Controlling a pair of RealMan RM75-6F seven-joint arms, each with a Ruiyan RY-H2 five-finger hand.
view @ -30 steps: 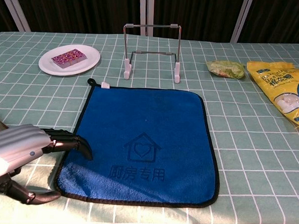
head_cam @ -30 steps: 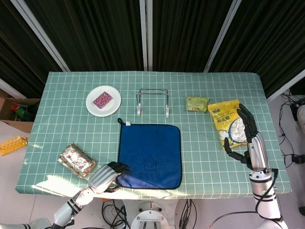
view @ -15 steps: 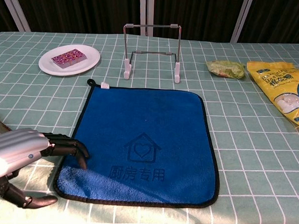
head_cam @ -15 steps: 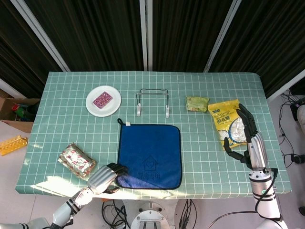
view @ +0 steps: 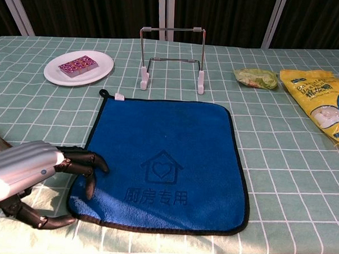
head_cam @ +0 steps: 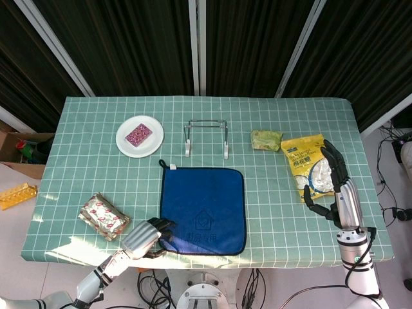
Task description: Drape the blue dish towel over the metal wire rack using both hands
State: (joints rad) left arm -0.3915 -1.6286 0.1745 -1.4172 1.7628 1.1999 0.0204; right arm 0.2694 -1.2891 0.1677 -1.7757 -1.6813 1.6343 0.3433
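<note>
Left hand (view: pixel 27 174) lies at the near left corner of the blue towel (view: pixel 165 160), its dark fingers (view: pixel 89 167) curled down onto the cloth and the thumb at the edge, still apart from them, so it does not yet pinch that corner. Right hand (head_cam: pixel 335 187) stands upright at the right side of the table (head_cam: pixel 84 141), fingers apart, holding nothing, just beside the yellow bag (head_cam: pixel 309 166). Towel lies flat before the wire rack (view: pixel 172 57), not touching it. Left of the rack stands a white plate (view: pixel 53 72).

Blue dish towel (view: pixel 162 160) flat before upright, seemingly bare wire rack (view: pixel 172 57).
</note>
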